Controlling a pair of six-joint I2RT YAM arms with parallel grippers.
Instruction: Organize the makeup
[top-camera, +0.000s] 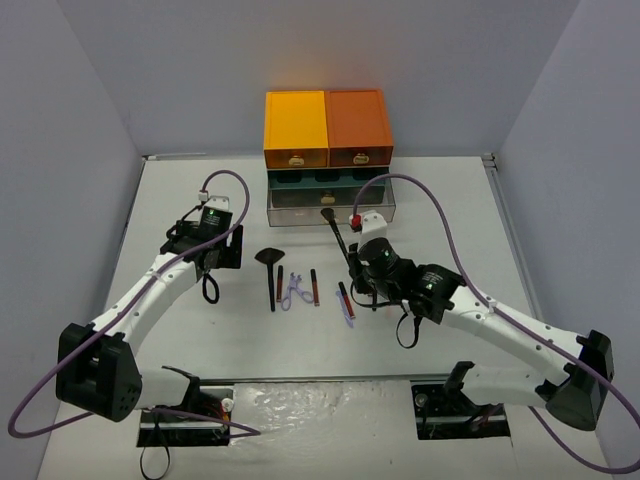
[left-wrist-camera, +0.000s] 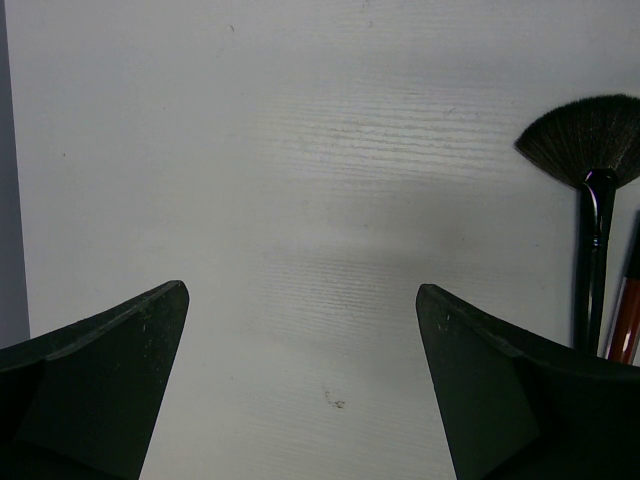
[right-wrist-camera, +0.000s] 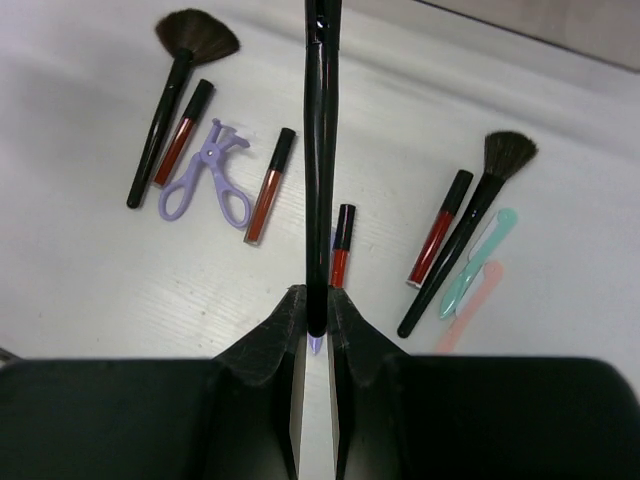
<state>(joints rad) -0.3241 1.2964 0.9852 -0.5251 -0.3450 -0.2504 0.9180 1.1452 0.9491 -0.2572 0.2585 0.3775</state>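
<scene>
Your right gripper clenched on one brush, axis 12–6 o'clock, bristles toward 12 | left gripper released | lying on table: two more brushes, four red lip glosses, one curler.

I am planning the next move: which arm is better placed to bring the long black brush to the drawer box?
Right. The right gripper is shut on the black brush, close to the drawer box. The left gripper is open over bare table.
</scene>
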